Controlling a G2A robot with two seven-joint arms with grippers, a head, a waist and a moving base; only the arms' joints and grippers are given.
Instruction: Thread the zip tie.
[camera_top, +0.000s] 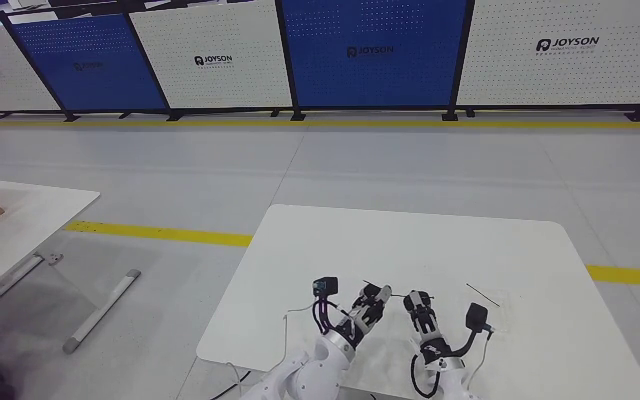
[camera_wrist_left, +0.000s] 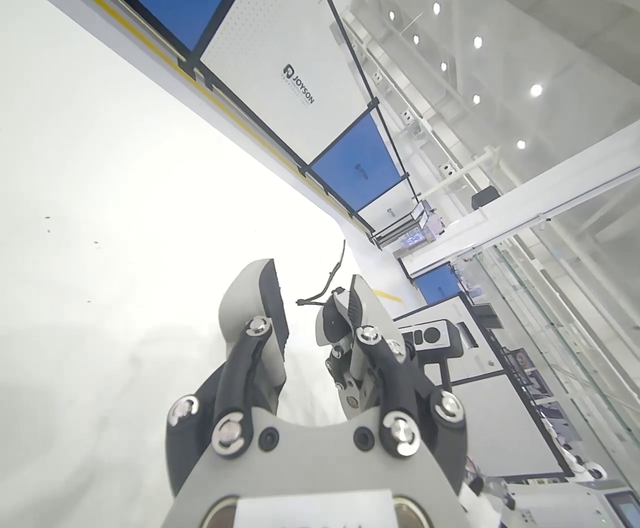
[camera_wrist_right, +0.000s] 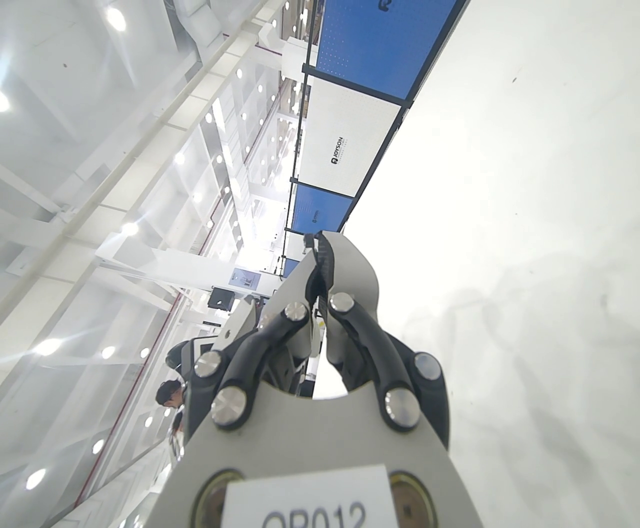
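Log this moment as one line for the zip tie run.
left gripper open | right gripper shut, tip at thin black plastic zip tie | second black zip tie lying apart on white table

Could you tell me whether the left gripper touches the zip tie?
Cannot tell. The left wrist view shows the zip tie ending between the fingers of the open left gripper, but it passes by one finger with no plain gap or contact.

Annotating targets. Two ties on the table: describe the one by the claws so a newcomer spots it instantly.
Start at the white table, near edge, where the left claw and right claw almost meet. The zip tie is the thin black strip at their tips. The other zip tie lies alone farther to the right, clear of both claws.
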